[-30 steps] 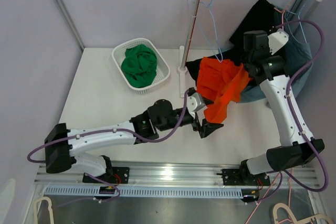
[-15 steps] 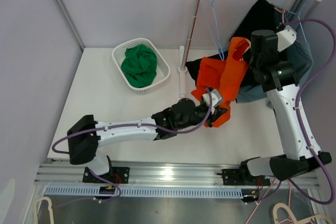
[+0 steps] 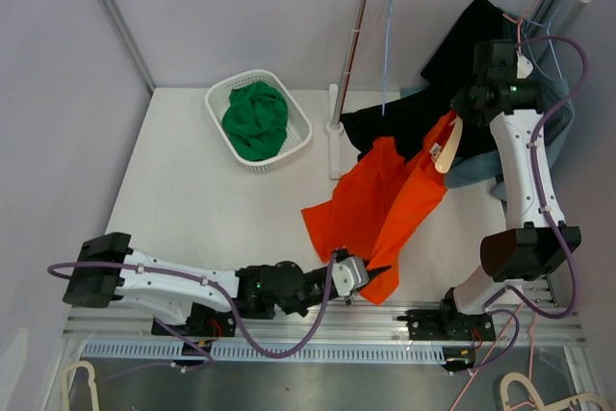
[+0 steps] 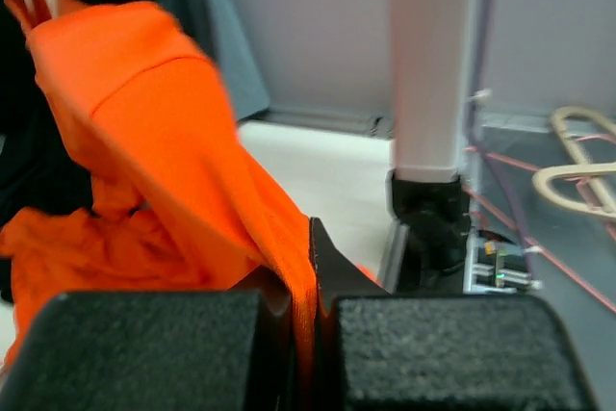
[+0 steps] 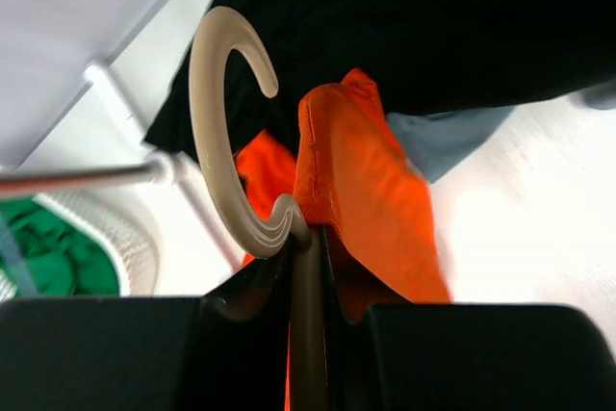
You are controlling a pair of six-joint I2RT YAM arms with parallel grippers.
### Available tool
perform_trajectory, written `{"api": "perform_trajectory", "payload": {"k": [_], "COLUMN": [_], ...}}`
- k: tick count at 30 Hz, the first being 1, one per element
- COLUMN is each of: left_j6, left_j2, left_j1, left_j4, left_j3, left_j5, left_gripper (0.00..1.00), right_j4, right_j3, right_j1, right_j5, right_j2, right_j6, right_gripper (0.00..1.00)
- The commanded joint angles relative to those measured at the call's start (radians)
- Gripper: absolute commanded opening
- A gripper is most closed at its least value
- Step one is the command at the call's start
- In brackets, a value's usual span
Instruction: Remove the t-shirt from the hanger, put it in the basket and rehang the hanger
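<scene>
At the table's near edge, a little right of the middle, the left gripper (image 3: 364,273) is held up in the air and is clamped on the bottom hem of the orange t-shirt (image 3: 385,199). The left wrist view shows the cloth pinched tight between its two black fingers (image 4: 332,267).

From there the t-shirt is pulled taut, stretching over the right half of the table (image 3: 192,199) toward the far right corner. Its neck end is up in the air on a cream hanger (image 5: 204,122). The right gripper (image 5: 306,267) is closed on the neck of that hanger just under the hook, with the orange collar bunched against the fingers.

Farther back, a white basket (image 3: 294,146) near the far edge, left of the middle, holds a crumpled green cloth (image 3: 255,120).

The white pole of a clothes rack (image 3: 351,55) stands at the middle of the far edge. A black garment (image 3: 462,45), a grey-blue one (image 3: 553,108) and a bare blue hanger (image 3: 385,45) hang from its rail.
</scene>
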Motion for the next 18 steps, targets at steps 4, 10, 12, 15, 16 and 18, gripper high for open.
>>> {"api": "perform_trajectory", "payload": {"k": [4,10,12,15,16,18], "left_j6": [-0.406,-0.768,-0.794,-0.748,-0.708,-0.663], "left_j2": [0.147,0.224,0.166,0.1,0.094,0.081], "left_j1": [0.257,0.589,0.682,0.745,0.758,0.788], "left_j4": [-0.318,-0.632,-0.635,-0.73,-0.768,-0.807], "left_j3": [0.194,0.353,0.327,0.438,0.473,0.57], "left_j5": [-0.014,0.127,0.193,0.207,0.215,0.271], "left_gripper": [0.0,0.01,0.0,0.01,0.0,0.01], "right_j4": [0.107,0.145,0.217,0.376,0.421,0.554], "right_j3": [0.012,-0.134,-0.201,-0.261,-0.27,-0.283], "right_j1": [0.002,0.08,0.084,0.084,0.084,0.083], "right_j5": [-0.248,-0.225,-0.227,-0.253,-0.251,-0.25], "right_j2": [-0.143,-0.341,-0.389,-0.441,-0.446,-0.43], "right_j6": [-0.112,-0.245,-0.262,-0.331,-0.365,-0.394], "right_gripper": [0.0,0.0,0.0,0.0,0.0,0.0]}}
